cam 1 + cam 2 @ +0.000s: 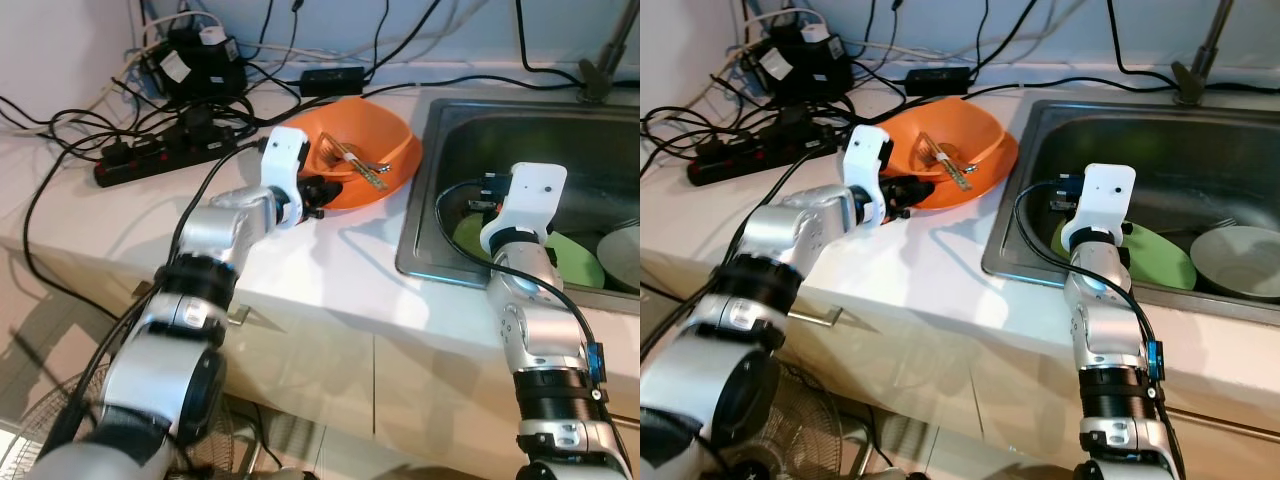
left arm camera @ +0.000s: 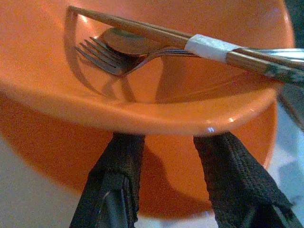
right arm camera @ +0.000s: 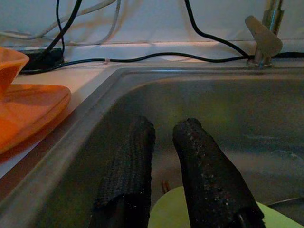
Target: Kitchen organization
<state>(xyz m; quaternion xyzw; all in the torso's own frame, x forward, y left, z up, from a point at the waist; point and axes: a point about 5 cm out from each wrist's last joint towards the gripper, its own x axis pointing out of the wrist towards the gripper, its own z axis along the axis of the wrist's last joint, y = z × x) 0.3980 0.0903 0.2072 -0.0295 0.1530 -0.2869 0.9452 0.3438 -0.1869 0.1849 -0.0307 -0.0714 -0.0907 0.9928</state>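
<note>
An orange bowl (image 1: 380, 135) sits on an orange plate (image 2: 42, 137) on the white counter, just left of the sink. A fork (image 2: 107, 57), a spoon and taped chopsticks (image 2: 209, 47) lie in the bowl. My left gripper (image 2: 166, 142) is open at the bowl's near side, its fingers reaching under the rim and over the plate. My right gripper (image 3: 164, 128) is held level over the steel sink (image 1: 420, 250) above a green plate (image 1: 1160, 262). A narrow gap separates its fingers, with nothing between them.
A pale dish (image 1: 1240, 262) lies in the sink right of the green plate. The faucet base (image 1: 600, 75) stands behind the sink. A black power strip (image 1: 150, 160) and tangled cables cover the counter's back left. A fan (image 1: 30, 440) stands on the floor, lower left.
</note>
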